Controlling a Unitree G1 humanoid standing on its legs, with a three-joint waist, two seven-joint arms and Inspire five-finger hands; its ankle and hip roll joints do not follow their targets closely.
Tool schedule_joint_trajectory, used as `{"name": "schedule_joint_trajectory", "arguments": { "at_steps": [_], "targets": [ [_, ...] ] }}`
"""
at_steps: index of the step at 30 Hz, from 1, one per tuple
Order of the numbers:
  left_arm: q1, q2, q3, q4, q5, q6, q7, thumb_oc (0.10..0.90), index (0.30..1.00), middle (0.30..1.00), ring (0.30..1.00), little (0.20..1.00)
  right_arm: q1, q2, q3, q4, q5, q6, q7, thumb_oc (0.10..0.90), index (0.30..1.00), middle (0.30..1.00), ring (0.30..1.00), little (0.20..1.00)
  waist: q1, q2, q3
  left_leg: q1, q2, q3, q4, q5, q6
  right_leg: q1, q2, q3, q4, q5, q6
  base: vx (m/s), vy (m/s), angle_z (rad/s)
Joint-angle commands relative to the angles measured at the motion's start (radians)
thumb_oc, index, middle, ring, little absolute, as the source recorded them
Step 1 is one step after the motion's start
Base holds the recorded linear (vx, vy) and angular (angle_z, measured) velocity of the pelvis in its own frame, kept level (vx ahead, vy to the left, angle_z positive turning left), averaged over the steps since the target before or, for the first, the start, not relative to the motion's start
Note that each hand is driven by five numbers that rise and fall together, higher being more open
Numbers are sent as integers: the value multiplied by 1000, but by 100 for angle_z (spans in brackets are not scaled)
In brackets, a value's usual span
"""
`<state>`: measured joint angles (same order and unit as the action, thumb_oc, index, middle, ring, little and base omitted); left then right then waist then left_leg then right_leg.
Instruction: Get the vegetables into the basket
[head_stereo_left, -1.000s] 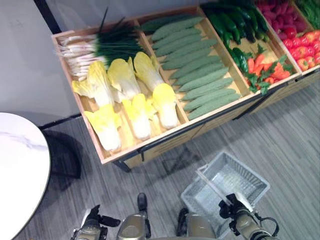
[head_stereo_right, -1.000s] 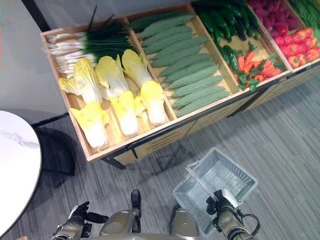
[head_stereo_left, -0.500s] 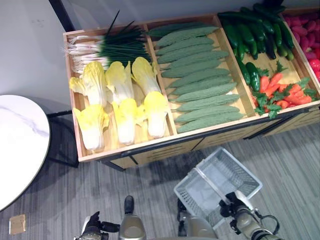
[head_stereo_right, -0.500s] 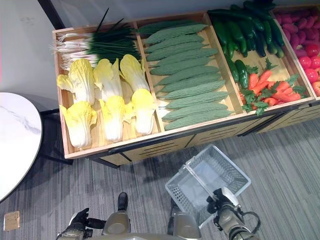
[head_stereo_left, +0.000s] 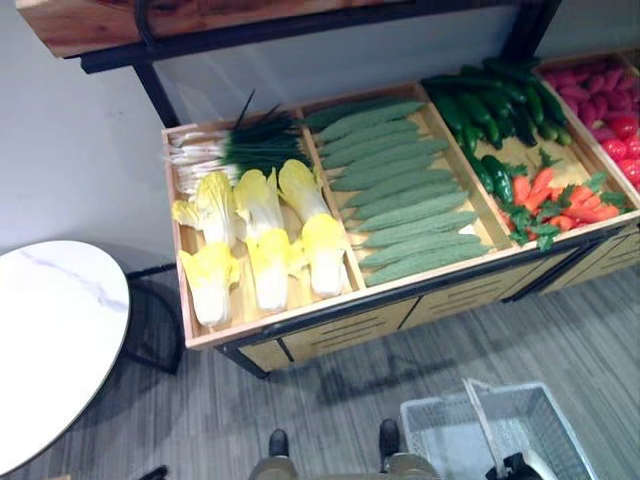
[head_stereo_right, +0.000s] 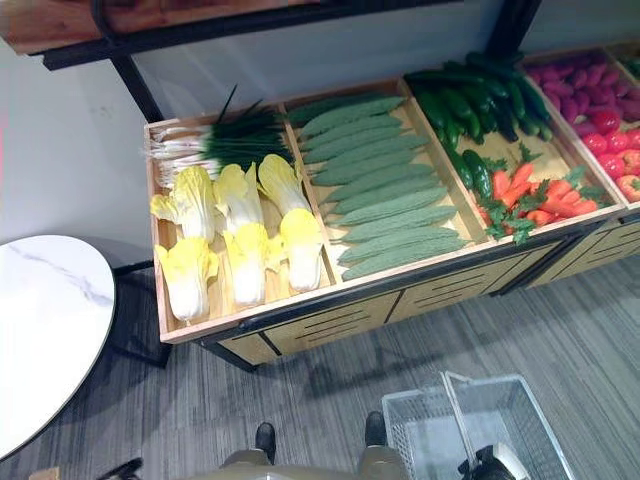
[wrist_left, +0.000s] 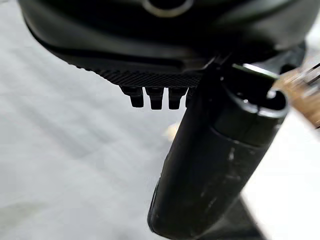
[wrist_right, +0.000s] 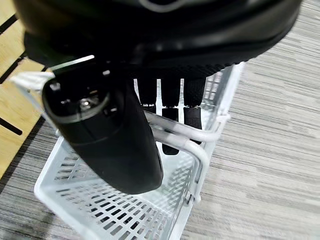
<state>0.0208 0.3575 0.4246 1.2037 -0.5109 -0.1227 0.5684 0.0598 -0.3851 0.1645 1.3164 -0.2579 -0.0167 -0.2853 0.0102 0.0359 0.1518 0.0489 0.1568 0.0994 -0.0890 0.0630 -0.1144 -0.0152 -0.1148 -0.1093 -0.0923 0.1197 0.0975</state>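
right hand (wrist_right: 170, 107): curled round the basket (wrist_right: 100, 200) handle, carrying it empty
left hand (wrist_left: 210, 165): fully open, holding nothing
vegetables (head_stereo_left: 400, 190): waiting in the crates

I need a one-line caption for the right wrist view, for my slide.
Right hand curled round the handle of an empty white basket.

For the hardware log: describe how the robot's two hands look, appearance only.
Both are dark, almost black. The left hand shows a thick, rounded, glossy thumb with pale scuff marks, a finely textured strip along the palm edge, and a row of blocky, square-ended fingers. The right hand matches: smooth bulbous thumb, slim segmented fingers, and a round ring-shaped fitting on the housing above.
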Motion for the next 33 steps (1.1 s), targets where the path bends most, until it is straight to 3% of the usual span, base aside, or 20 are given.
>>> {"name": "schedule_joint_trajectory", "arguments": {
  "at_steps": [1,4,9,14,18,19,23,24,33],
  "targets": [
    [23,122,21,-230,134,-155,216,900,1000,1000,1000,1000,-43,0,29,-2,-12,-37,-40,400,300,300,300,300,0,-59,28,1,0,-48,2,-26,-12,56,-48,-37,10,-30,63,3,33,3],
    [55,161,55,-520,297,-160,310,900,1000,1000,1000,1000,-27,13,6,2,-8,-47,-45,400,300,300,300,300,8,-63,23,0,-6,-55,2,-32,-11,58,-53,-40,7,-30,69,5,24,3],
    [-11,200,73,-731,466,-106,392,900,1000,1000,1000,1000,-23,25,5,22,-2,-46,-36,400,300,300,300,300,5,-78,11,4,-10,-51,2,-42,-11,62,-62,-38,5,-30,75,1,2,1],
    [-85,158,-37,-886,385,-219,251,900,1000,1000,1000,1000,-36,16,14,-5,7,-38,-34,400,300,300,300,300,-14,-84,10,9,-15,-42,2,-46,-7,60,-65,-24,5,-25,76,-4,4,-1],
    [-135,90,-144,-947,312,-256,143,900,1000,1000,1000,1000,-54,25,40,-41,2,-34,-34,400,300,300,300,300,-31,-87,11,18,-15,-29,2,-50,-4,62,-66,-12,5,-25,74,5,2,-2],
    [-145,79,-186,-979,322,-253,112,900,1000,1000,1000,1000,-56,27,47,-47,-4,-36,-31,400,300,300,300,300,-33,-88,13,21,-15,-24,2,-52,-4,62,-65,-9,5,-25,74,7,3,-10],
    [-146,63,-209,-983,300,-261,74,900,1000,1000,1000,1000,-59,30,53,-57,-10,-35,-26,400,300,300,300,300,-37,-90,13,26,-13,-20,2,-52,-4,64,-63,-4,5,-25,73,5,-4,-16],
    [-143,47,-247,-1003,278,-263,20,900,1000,1000,1000,1000,-62,35,51,-51,-8,-34,-24,400,300,300,300,300,-41,-89,11,30,-11,-14,2,-53,-4,65,-61,0,5,-26,72,13,-6,-8],
    [-119,48,-328,-1037,299,-247,-83,900,1000,1000,1000,1000,-58,32,47,-54,-8,-43,-16,400,300,300,300,300,-52,-88,9,39,-3,-2,2,-54,-8,67,-54,10,5,-29,68,4,-5,-2]
  ]
}}
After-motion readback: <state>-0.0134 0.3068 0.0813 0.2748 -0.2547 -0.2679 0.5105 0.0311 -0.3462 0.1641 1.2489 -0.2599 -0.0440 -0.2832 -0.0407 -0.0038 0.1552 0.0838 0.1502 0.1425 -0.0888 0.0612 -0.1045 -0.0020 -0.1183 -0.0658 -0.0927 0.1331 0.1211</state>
